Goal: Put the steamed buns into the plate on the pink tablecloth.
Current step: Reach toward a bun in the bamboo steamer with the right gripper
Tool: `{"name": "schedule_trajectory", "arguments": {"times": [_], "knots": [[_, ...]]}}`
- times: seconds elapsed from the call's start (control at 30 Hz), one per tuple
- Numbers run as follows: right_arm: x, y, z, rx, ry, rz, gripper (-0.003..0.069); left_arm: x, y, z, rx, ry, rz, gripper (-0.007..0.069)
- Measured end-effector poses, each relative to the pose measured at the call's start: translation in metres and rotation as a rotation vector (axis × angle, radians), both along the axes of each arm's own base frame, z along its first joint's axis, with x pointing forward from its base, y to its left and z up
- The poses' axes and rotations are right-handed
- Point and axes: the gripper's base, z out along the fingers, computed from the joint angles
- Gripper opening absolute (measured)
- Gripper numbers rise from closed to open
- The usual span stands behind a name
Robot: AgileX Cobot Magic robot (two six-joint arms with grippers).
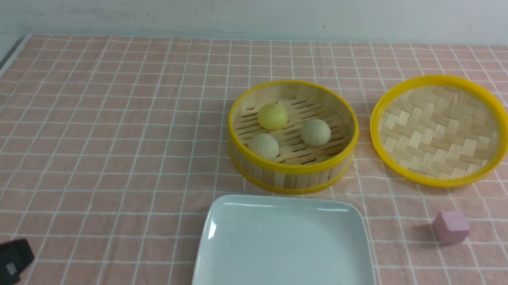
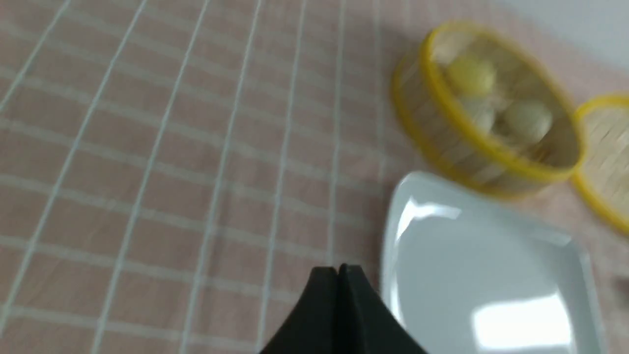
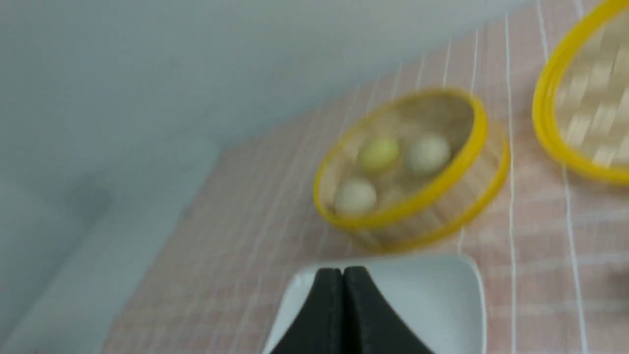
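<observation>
While the steamed buns (image 1: 315, 132) sit in the steamer (image 1: 291, 170) just beyond the plate (image 1: 286, 246), the left gripper (image 2: 338, 269) and right gripper (image 3: 342, 270) are both pinched shut and empty, so reaching in unopened could merely nudge buns aside.

- Pink fabric tablecloth (image 1: 108, 132): thin white grid.
- Glossy square plate (image 1: 283, 246): white.
- Round bamboo steamer (image 1: 291, 170): yellow rim.
- Dome-shaped steamed buns (image 1: 315, 132): two beige-cream, one yellow.

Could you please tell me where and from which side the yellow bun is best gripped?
Probably from straight above, closing across the widest middle of the yellow bun: it is a round dome sitting inside the steamer, whose raised wall blocks side approaches.
</observation>
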Motion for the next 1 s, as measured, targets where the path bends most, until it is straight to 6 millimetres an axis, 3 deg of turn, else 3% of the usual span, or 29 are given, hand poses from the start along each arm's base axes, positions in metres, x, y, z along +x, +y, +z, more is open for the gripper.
{"name": "schedule_trajectory", "arguments": {"times": [0.03, 0.07, 0.13, 0.2, 0.27, 0.37, 0.6, 0.7, 0.73, 0.87, 1.0], "knots": [[0.002, 0.001, 0.0, -0.009, 0.018, 0.014, -0.001, 0.003, 0.0, 0.002, 0.014, 0.019, -0.006, 0.0001], [0.019, 0.006, 0.0, -0.074, 0.188, 0.134, -0.001, 0.012, 0.0, 0.004, 0.071, 0.146, -0.049, 0.0001], [0.038, 0.009, -0.002, -0.114, 0.33, 0.227, -0.001, 0.022, 0.0, 0.007, 0.1, 0.214, -0.078, 0.0001], [0.048, 0.01, -0.003, -0.135, 0.39, 0.293, -0.001, 0.029, -0.001, 0.007, 0.114, 0.255, -0.096, 0.0001], [0.08, 0.015, -0.006, -0.127, 0.466, 0.408, -0.0008, 0.041, -0.001, 0.005, 0.13, 0.308, -0.119, 0.0001], [0.101, 0.02, -0.006, -0.107, 0.461, 0.466, -0.0006, 0.046, -0.002, 0.001, 0.134, 0.335, -0.126, 0.0001], [0.195, 0.07, -0.009, -0.174, 0.46, 0.592, 0.0029, 0.051, -0.002, -0.002, 0.133, 0.365, -0.128, 0.0006], [0.239, 0.093, -0.018, -0.279, 0.469, 0.579, 0.0084, 0.051, -0.002, -0.002, 0.133, 0.366, -0.128, 0.001], [0.24, 0.094, -0.015, -0.284, 0.464, 0.572, 0.009, 0.051, -0.002, -0.002, 0.133, 0.366, -0.128, 0.001], [0.297, 0.118, -0.031, -0.471, 0.501, 0.482, 0.0226, 0.051, -0.003, -0.002, 0.121, 0.365, -0.129, 0.0013], [0.333, 0.128, -0.045, -0.586, 0.547, 0.35, 0.0339, 0.052, -0.004, -0.002, 0.113, 0.366, -0.131, 0.0016]]}}
